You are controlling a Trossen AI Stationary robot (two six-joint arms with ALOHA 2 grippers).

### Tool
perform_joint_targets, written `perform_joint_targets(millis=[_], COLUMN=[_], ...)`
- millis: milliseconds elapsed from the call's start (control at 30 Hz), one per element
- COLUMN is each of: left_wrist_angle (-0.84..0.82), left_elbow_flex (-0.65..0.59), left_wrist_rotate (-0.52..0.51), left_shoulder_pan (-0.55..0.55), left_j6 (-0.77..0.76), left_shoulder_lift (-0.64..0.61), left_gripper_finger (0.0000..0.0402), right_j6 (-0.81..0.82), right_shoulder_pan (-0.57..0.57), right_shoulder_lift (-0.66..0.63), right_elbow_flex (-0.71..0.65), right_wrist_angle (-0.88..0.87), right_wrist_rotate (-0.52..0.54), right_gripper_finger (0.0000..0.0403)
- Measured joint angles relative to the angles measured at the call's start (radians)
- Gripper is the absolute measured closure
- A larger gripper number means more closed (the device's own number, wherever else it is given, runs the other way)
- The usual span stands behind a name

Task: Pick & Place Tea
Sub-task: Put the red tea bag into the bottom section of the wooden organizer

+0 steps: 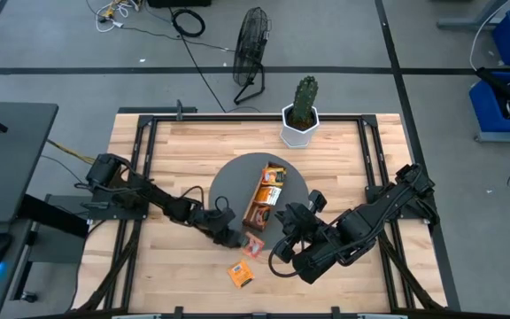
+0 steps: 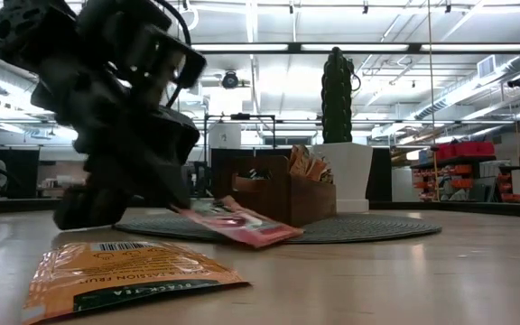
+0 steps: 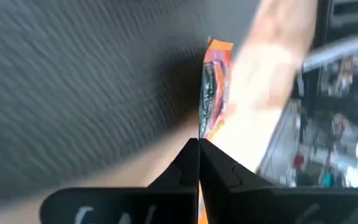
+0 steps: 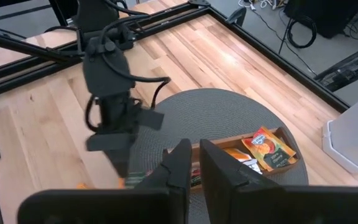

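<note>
Left gripper [image 1: 234, 237] at 6 o'clock edge of round dark grey mat [image 1: 228, 182], fingers [image 3: 191, 163] pinched tight on edge of pink-orange flat paper tea sachet [image 1: 254, 246], sachet tilted, partly off wooden table [image 1: 175, 151]. Second orange sachet [image 1: 242, 275] flat on table, nearer front edge. More sachets in long brown wooden tray [image 1: 266, 195] on mat. Right gripper [image 1: 283, 221] hovering at mat's 4 o'clock, fingers narrow, holding nothing.
</note>
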Motion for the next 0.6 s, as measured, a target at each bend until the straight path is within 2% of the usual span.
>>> perform_joint_targets(millis=[167,400,467,600], left_wrist_angle=[0.004,0.001,-0.005,-0.058], left_elbow_flex=[-0.001,0.000,0.000,0.000], left_wrist_rotate=[0.028,0.008,0.008,0.009], left_shoulder_pan=[-0.039,-0.037,-0.031,-0.018], left_j6=[0.070,0.169,0.174,0.257], left_shoulder_lift=[-0.072,-0.217,-0.258,-0.349], left_gripper_finger=[0.0400,0.0400,0.0401,0.0401], right_j6=[-0.009,-0.058,-0.099,-0.253], right_shoulder_pan=[-0.001,-0.042,-0.065,-0.134], right_shoulder_lift=[0.000,0.000,-0.004,-0.015], right_elbow_flex=[0.000,0.000,-0.001,-0.001], right_wrist_angle=[0.001,0.030,0.063,0.180], right_wrist_rotate=[0.000,-0.012,-0.053,-0.216], right_gripper_finger=[0.0364,0.0364,0.0364,0.0364])
